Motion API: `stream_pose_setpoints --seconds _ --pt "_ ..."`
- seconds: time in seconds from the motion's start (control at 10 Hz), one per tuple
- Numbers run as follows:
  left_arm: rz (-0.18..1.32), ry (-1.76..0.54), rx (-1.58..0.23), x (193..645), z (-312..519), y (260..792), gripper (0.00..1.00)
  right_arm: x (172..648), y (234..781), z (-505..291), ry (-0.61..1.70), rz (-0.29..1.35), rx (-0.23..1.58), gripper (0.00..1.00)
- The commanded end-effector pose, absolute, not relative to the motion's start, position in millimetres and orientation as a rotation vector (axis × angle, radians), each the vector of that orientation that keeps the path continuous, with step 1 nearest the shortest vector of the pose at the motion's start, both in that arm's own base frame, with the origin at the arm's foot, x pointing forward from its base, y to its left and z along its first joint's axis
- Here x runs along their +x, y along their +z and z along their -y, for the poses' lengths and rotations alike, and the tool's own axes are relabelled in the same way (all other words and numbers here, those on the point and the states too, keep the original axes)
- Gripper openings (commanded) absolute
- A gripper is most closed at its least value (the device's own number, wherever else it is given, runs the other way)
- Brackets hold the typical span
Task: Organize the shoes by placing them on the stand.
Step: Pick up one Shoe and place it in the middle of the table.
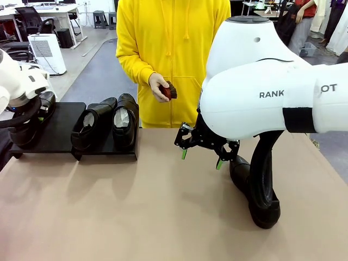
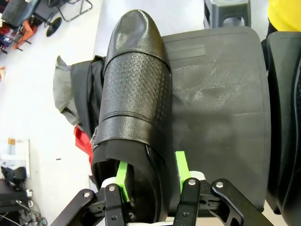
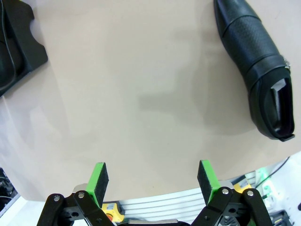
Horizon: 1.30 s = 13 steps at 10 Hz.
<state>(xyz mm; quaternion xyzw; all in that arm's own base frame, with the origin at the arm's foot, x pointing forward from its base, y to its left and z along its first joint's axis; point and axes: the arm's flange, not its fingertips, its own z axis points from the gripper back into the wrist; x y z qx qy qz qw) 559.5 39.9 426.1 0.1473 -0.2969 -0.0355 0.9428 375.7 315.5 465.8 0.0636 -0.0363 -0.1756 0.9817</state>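
Three glossy black shoes [image 1: 103, 126] on stand [image 1: 62, 130]; fourth [image 3: 256, 70] on table.

Right arm [image 1: 272, 92] hides most of the table shoe [image 1: 261, 201]; stand [image 2: 221, 108] partly hidden by the left arm and shoe.

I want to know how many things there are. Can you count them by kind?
Black shoes: 4, namely one in the left gripper, at, two on the stand, at and, and one on the table
Stand: 1
Brush: 1
Total: 6
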Motion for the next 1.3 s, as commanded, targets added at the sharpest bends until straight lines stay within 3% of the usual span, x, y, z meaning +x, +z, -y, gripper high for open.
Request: stream_pose_setpoints --seconds 0.0,0.2,0.4,0.5,0.7,0.9,1.0,1.1,1.2 --pt "0.604 -0.072 0.3 559.4 -39.9 425.6 0.49 379.1 469.5 -316.1 -0.342 0.067 0.132 1.0" --pt "0.698 -0.009 0.253 522.6 -20.4 480.2 0.49 379.1 469.5 -316.1 -0.342 0.067 0.132 1.0" --pt "0.677 0.045 0.219 487.0 -9.0 507.4 0.49 379.1 469.5 -316.1 -0.342 0.067 0.132 1.0" --pt "0.591 0.011 0.162 461.6 0.4 521.6 0.49 375.8 465.7 -315.4 -0.353 0.073 0.128 1.0" --pt "0.485 -0.048 0.083 441.3 21.1 525.7 0.49 383.2 458.0 -296.0 -0.255 0.05 -0.055 1.0" --pt "0.33 -0.148 -0.09 425.0 36.8 533.4 0.49 392.8 448.4 -252.0 -0.085 0.038 -0.103 1.0" --pt "0.296 -0.145 -0.113 423.8 39.0 531.6 0.49 394.3 442.3 -235.4 -0.035 0.021 -0.12 1.0" --pt "0.253 -0.098 -0.1 431.0 41.9 522.1 0.49 399.6 433.6 -222.0 0.057 -0.032 0.002 1.0" --pt "0.348 -0.145 -0.088 418.9 57.4 520.8 0.49 391.8 440.5 -253.9 -0.113 -0.001 -0.096 1.0"
